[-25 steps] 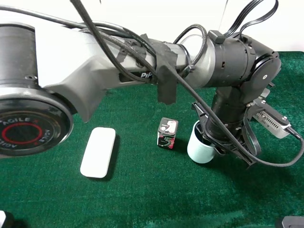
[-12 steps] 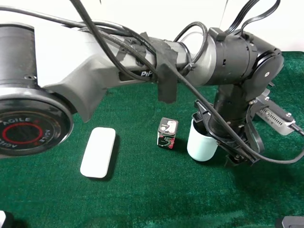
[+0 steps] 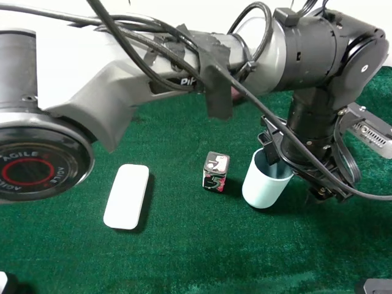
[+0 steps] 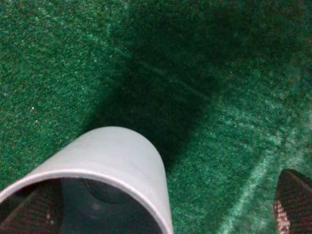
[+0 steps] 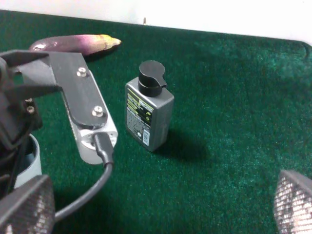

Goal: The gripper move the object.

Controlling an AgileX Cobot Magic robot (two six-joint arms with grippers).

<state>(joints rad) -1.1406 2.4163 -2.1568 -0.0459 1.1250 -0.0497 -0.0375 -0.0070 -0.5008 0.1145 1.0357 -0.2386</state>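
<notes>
The pale blue-green cup stands tilted on the green felt, its open rim leaning to the right, just right of the small black box. The big grey arm reaches in from the left, and its black left gripper straddles the cup's right wall. One dark finger is inside the cup and the other is outside it. In the left wrist view one fingertip sits inside the cup and the other is far off its side, so the jaws are wide apart. The right gripper is open and empty.
A small black printed box stands left of the cup. A flat white oblong case lies further left. The right wrist view shows a grey bottle with a black cap and a purple eggplant near the far edge of the felt.
The left arm's wrist has risen and shifted right. The cup, upright half a second ago, now leans with its rim to the right and its inside showing.
</notes>
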